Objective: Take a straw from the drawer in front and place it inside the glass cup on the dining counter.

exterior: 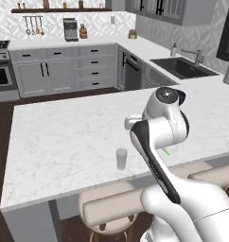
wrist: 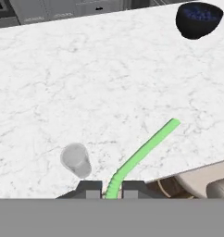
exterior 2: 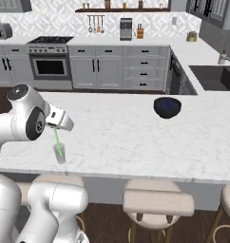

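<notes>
One cup (wrist: 76,160) upright on the counter (wrist: 100,78), near its stool-side edge, apart from everything else. Just right of the cup, in the hand view, two fingers (wrist: 111,189) pinching the straw (wrist: 144,150) at its lower end. Straw slanting up and away from the cup there, free end over bare marble. From the right base view, straw (exterior 2: 57,142) hanging down from the hand, its tip in line with the cup (exterior 2: 60,154); whether inside the rim or beside it, cannot tell. Well right of the cup, farther across the counter, a dark bowl (exterior 2: 167,107).
</notes>
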